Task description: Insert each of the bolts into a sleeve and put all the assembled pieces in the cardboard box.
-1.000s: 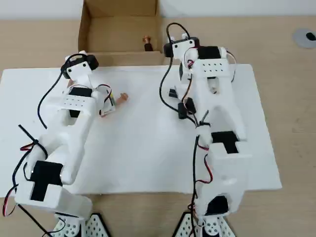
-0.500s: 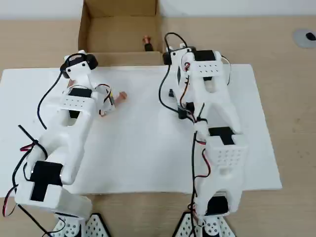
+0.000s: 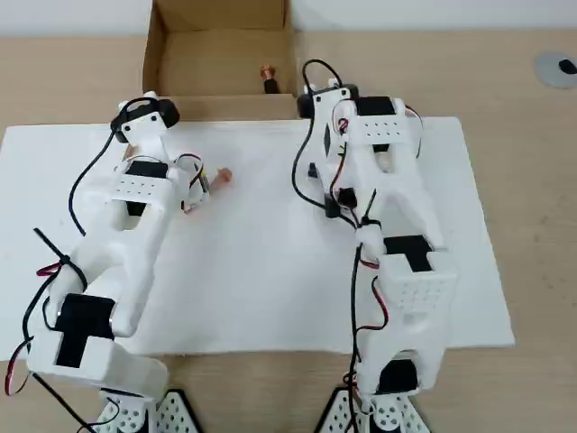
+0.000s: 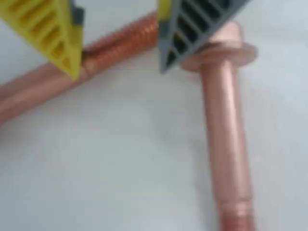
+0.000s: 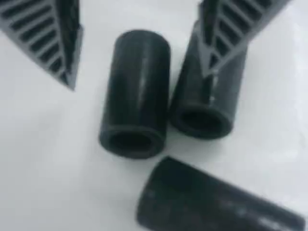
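Two copper bolts lie on the white mat, one [image 4: 96, 57] slanting, the other [image 4: 226, 125] with its flanged head beside it. My left gripper [image 4: 119, 71] is open, its yellow and grey fingers astride the threaded end of the slanting bolt. In the high view that gripper [image 3: 196, 185] sits by a bolt head [image 3: 224, 175]. Three black sleeves lie close together. My right gripper [image 5: 138, 78] is open over them, with one sleeve [image 5: 137, 91] between its fingers, a second [image 5: 207, 101] under one finger and a third [image 5: 211, 202] nearer the camera.
The cardboard box [image 3: 153, 54] stands open at the back edge of the mat [image 3: 261, 271], with one bolt-and-sleeve piece [image 3: 268, 78] inside by its right wall. A grey disc [image 3: 559, 68] lies at the table's far right. Both arms cover much of the mat.
The right arm has folded forward and down over the sleeves. The left arm has barely shifted at the bolts.
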Tool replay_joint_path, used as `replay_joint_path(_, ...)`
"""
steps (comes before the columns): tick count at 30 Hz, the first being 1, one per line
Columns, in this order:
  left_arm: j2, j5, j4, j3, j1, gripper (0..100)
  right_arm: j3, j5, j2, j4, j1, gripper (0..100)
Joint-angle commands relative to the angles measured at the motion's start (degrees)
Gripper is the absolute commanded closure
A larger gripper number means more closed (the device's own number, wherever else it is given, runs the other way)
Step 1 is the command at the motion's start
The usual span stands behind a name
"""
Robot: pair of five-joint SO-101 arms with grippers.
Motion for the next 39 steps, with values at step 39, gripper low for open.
replay_joint_path(39,-1.19,-0.79,-0.26,0.18,0.62,88,-2.86,12.92,3.82,1.67,4.79,90.3)
